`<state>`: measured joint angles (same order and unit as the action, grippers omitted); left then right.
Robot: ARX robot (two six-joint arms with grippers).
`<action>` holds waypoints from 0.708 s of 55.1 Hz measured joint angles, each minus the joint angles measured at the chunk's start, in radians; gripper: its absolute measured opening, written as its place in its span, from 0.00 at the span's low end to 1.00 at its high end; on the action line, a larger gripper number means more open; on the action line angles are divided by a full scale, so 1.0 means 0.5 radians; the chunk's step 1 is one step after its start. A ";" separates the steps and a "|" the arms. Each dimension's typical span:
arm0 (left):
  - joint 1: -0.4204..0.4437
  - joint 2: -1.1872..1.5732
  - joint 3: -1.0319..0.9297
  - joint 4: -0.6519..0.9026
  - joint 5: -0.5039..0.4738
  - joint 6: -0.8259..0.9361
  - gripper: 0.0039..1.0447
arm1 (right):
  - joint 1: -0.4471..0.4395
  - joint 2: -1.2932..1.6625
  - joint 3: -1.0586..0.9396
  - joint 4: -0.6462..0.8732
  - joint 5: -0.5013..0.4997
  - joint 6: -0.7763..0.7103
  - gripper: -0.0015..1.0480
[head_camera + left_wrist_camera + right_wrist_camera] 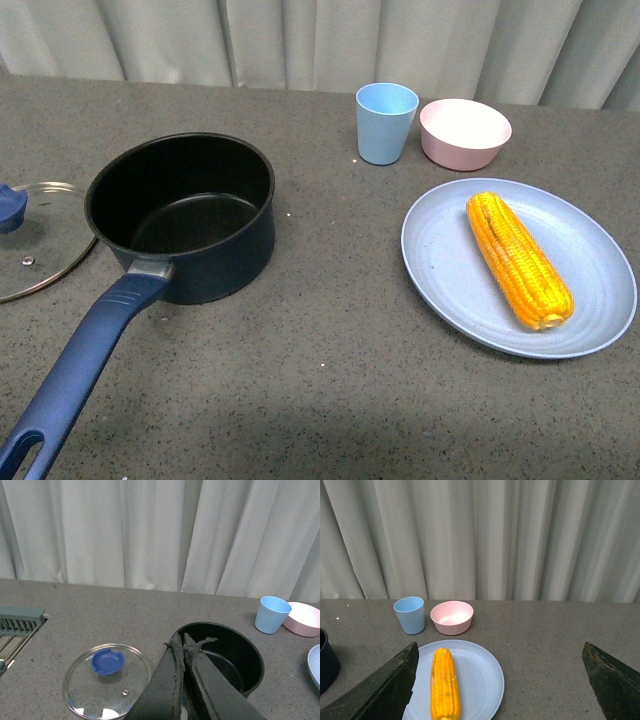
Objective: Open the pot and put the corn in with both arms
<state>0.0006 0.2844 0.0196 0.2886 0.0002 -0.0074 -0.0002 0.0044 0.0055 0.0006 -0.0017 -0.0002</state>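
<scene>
The pot (190, 215) is standing uncovered on the left half of the counter (320, 330). Its handle (85, 365) is pointing toward the near edge. The lid (40, 240) is lying flat on the counter just beside the pot, on its left, with the knob (10, 207) facing up.

The corn (518, 258) is lying on a plate (440, 270) on the right half of the counter, well apart from the pot. A cup (386, 122) and a bowl (465, 133) are standing just beside each other near the far edge, behind the plate.

The left tool (183, 642) is hanging above the counter with its fingers (172, 680) pressed together, gripping nothing. The lid and the pot are showing to either side of it.

The right tool (500, 647) is holding its fingers (395, 680) wide apart, empty. The corn and plate are showing between them.
</scene>
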 joint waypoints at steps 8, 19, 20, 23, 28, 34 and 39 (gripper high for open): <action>0.000 -0.089 0.000 -0.087 -0.001 0.000 0.04 | 0.000 0.000 0.000 0.000 0.001 0.001 0.91; 0.000 -0.188 0.000 -0.189 -0.001 0.000 0.04 | 0.000 0.000 0.000 0.000 0.000 0.000 0.91; 0.000 -0.193 0.000 -0.194 -0.001 0.000 0.04 | 0.000 0.000 0.000 0.000 0.001 0.001 0.91; 0.000 -0.220 0.000 -0.221 -0.001 0.000 0.04 | 0.000 0.000 0.000 0.000 0.001 0.000 0.91; 0.000 -0.433 0.000 -0.502 0.001 0.000 0.04 | 0.000 0.000 0.000 0.000 0.001 0.001 0.91; 0.000 -0.555 0.000 -0.569 0.000 0.000 0.04 | 0.000 0.000 0.000 0.000 0.001 0.001 0.91; 0.000 -0.557 0.000 -0.572 0.000 0.000 0.04 | 0.000 0.000 0.000 0.000 0.001 0.000 0.91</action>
<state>0.0006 0.0059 0.0196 0.0025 0.0002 -0.0074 -0.0002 0.0044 0.0055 0.0006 -0.0013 -0.0002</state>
